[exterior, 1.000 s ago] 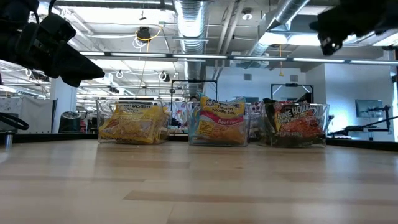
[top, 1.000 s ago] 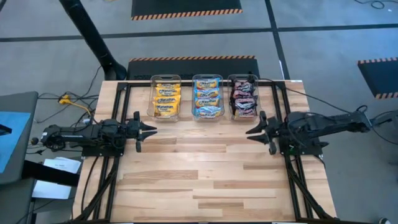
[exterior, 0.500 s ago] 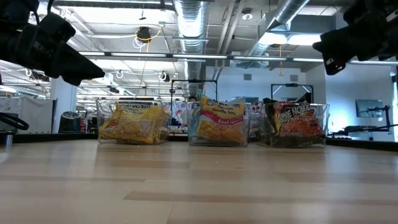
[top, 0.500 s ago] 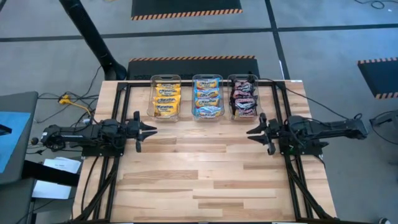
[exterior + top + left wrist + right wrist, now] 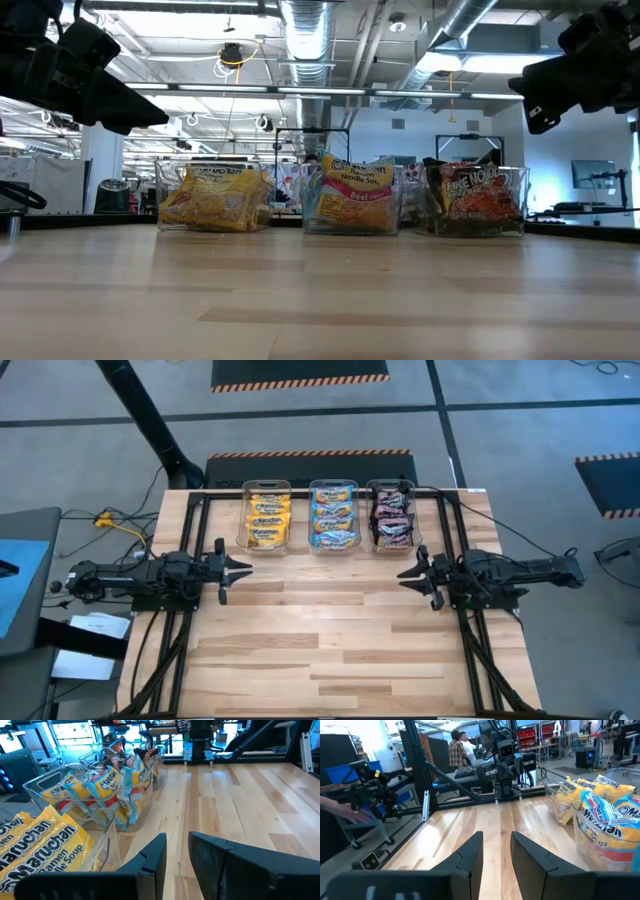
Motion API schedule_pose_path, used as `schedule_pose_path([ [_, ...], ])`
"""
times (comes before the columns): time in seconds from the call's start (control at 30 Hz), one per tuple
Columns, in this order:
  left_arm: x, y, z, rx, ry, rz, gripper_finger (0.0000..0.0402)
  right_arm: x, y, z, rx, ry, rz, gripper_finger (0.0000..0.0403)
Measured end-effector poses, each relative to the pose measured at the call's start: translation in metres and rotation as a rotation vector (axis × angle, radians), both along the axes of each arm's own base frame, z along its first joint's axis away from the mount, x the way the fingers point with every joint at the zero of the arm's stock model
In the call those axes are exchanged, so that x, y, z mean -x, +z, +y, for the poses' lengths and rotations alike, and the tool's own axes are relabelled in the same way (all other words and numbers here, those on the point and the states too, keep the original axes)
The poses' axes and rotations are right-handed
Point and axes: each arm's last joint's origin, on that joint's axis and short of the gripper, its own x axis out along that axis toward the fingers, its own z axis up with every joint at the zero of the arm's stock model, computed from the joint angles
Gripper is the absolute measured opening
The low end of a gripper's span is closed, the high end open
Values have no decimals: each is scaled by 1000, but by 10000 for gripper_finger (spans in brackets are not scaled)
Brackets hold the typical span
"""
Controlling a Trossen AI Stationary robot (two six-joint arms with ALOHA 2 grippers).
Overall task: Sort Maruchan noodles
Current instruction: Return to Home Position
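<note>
Three clear bins (image 5: 267, 485) on the table's (image 5: 330, 645) far edge hold the Maruchan noodles (image 5: 334, 520) by colour. The left claw (image 5: 243, 571) and right claw (image 5: 404, 575) hover on either side, slightly parted, gripping nothing.

Robotics lab, industrial type. Open ceiling with bare ducts (image 5: 305, 35). Grey floor (image 5: 520, 400) carrying hazard-striped mats (image 5: 300, 372). More arm rigs (image 5: 370, 790) on stands, and people (image 5: 456, 750) standing beyond the wooden tabletop (image 5: 320, 640).
</note>
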Motion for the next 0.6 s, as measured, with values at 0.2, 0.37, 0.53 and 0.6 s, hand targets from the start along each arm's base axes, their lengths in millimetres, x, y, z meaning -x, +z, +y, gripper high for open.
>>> schedule_pose_path([
  [0.2, 0, 0, 0, 0, 0, 0, 72, 0, -5, -1, -41, -36, 50, 123],
  [0.37, 0, 0, 0, 0, -1, 0, 72, 0, -11, -2, -89, -58, 119, 123],
  [0.53, 0, 0, 0, 1, -1, 0, 72, 0, -12, -2, -89, -64, 125, 123],
  [0.6, 0, 0, 0, 1, 0, -1, 72, 0, -12, -2, -89, -64, 126, 123],
])
